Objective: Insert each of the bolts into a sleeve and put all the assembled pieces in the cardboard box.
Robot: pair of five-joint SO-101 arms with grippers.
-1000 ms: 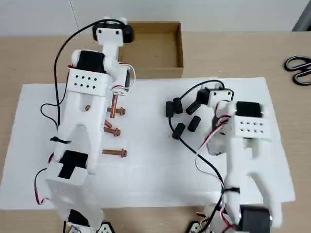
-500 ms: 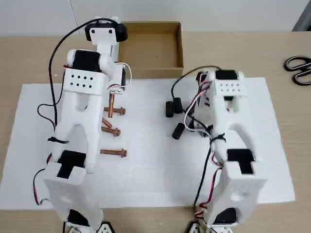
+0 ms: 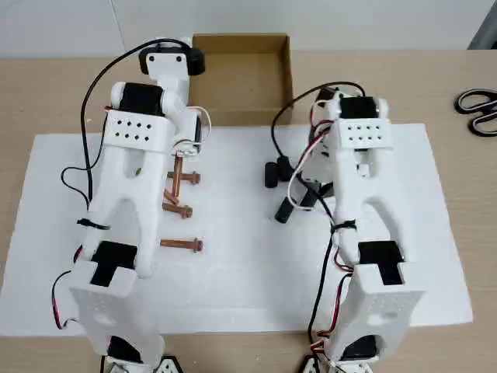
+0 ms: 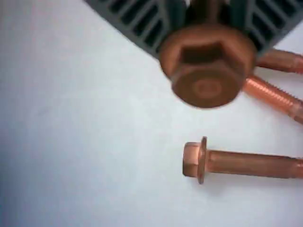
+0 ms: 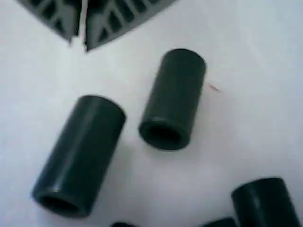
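Table [image 3: 373,85] w/ white sheet [image 3: 233,287], cardboard box [image 3: 241,81] (scissors [image 3: 475,111], prob.)

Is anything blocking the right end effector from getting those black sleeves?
Nothing visible does. The right end effector hangs close over the sleeves, which lie uncovered on the white sheet, with only bare sheet between them.

**Bolts:** five, copper-coloured, with flanged hex heads.
- One bolt [image 4: 207,71] is gripped by its shank in my left gripper [image 4: 208,12], its head facing my wrist camera.
- Four lie flat on the white sheet [image 3: 233,272]: the nearest [image 4: 241,162], two more [image 4: 279,97] [image 4: 281,60] close together beyond it, and one farther still.

**Sleeves:** short, dark, hollow cylinders lying on their sides on the sheet in a loose cluster. Two [image 5: 174,99] [image 5: 79,156] lie side by side without touching, and a third [image 5: 262,201] is near them.

**Cardboard box** [image 3: 288,74]: open-topped, sitting past the sheet's far edge.
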